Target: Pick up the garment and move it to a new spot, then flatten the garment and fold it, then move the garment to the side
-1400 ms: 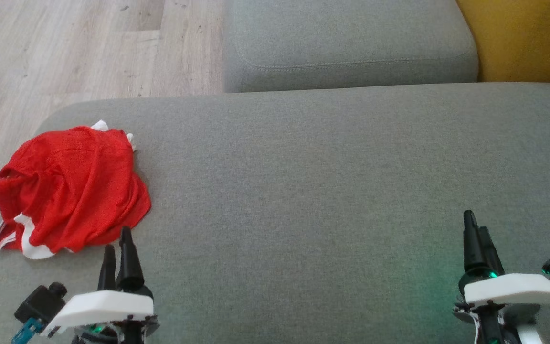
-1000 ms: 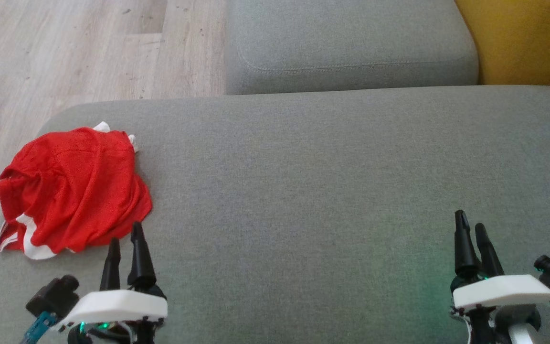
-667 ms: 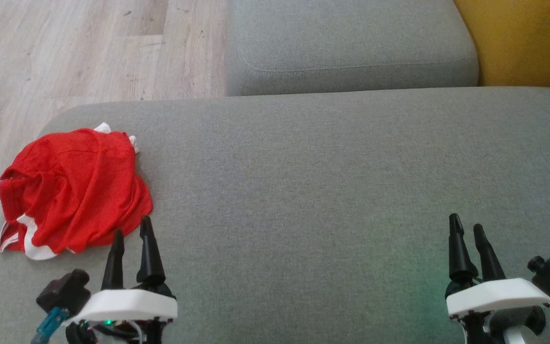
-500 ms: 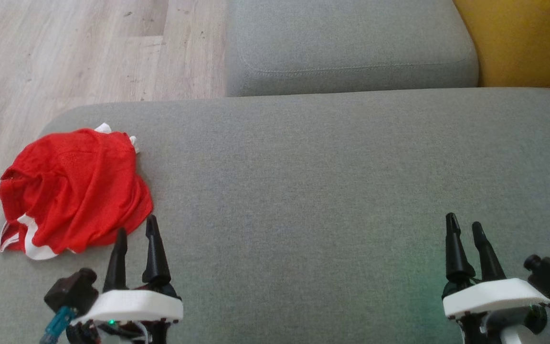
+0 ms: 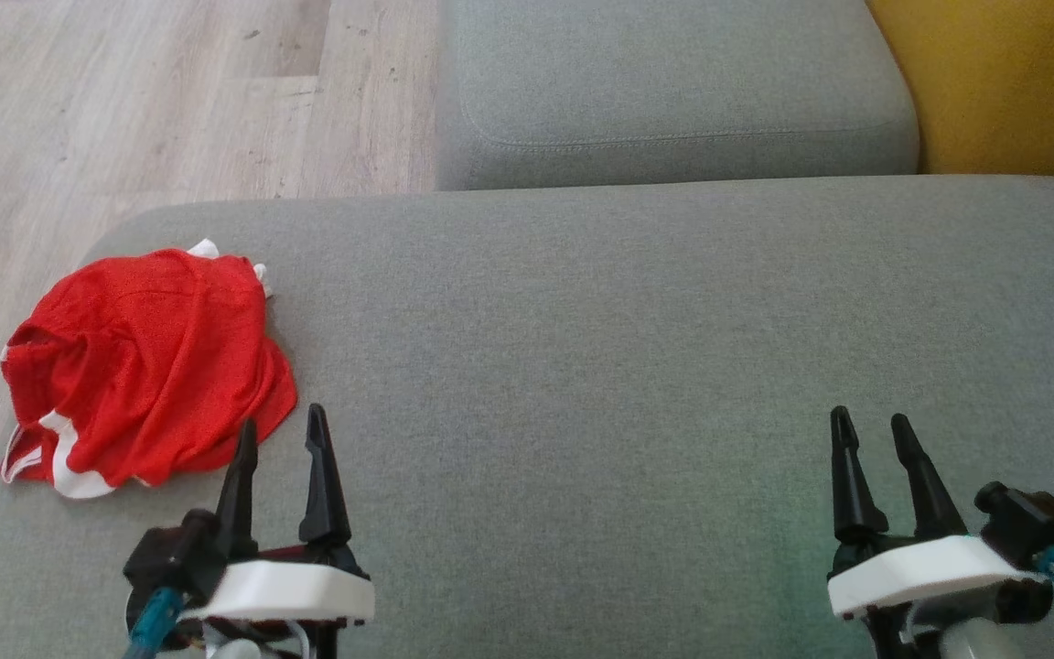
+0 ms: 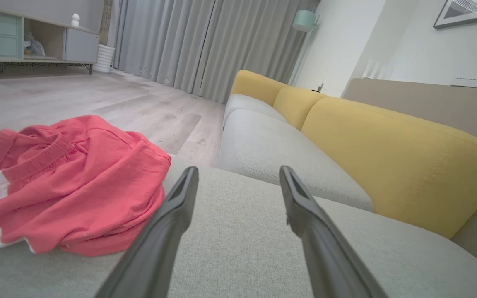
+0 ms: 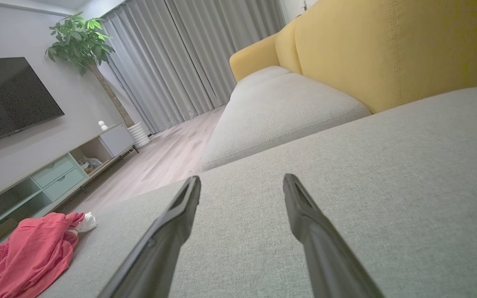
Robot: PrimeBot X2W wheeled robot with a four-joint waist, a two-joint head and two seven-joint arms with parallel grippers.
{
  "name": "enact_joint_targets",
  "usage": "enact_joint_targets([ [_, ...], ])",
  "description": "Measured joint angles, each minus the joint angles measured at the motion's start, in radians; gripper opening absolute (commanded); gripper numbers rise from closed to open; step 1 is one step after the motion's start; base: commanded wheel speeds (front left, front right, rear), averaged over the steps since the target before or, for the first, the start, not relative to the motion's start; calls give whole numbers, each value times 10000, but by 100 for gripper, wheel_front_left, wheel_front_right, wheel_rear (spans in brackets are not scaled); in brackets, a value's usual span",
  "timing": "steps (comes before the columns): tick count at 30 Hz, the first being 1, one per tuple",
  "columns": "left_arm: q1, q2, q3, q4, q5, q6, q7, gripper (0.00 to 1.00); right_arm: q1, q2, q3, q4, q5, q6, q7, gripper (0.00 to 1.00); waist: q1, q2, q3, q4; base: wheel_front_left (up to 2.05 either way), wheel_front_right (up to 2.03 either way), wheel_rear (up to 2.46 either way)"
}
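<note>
Left hand (image 5: pixel 281 419) spread wide, holding nothing, fingertips right at the near edge of the red garment (image 5: pixel 147 366); contact unclear. Right hand (image 5: pixel 870 415) just as wide, empty, well apart above the grey sofa cushion (image 5: pixel 582 366). Garment lies crumpled at the cushion's left end.

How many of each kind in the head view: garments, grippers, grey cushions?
red garment: 1
grippers: 2 (left gripper, right gripper)
grey cushions: 2 (near grey cushion, far grey cushion)
total: 5
</note>
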Motion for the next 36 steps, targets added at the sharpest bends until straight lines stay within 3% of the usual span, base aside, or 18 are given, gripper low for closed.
enact_joint_targets([
  [11, 23, 8, -293, -127, 1304, 165, -320, 100, 0, -2, 90, -48, -1294, 0, -332, 100, 0, 0, -67, -48, 0, 0, 0],
  [23, 171, 21, -339, 245, 2968, 709, -671, 100, 0, -2, 102, -92, -2803, 2, -683, 100, 0, 0, -111, 39, 0, 0, 0],
  [30, 173, 25, -332, 472, 3444, 780, -878, 100, -1, -4, 215, -92, -3588, 2, -859, 100, 0, 0, -144, 67, 0, 0, 0],
  [36, 174, 25, -280, 548, 3473, 780, -878, 100, -1, -4, 219, -92, -3593, 2, -859, 100, 0, 0, -152, 87, 0, 0, 0],
])
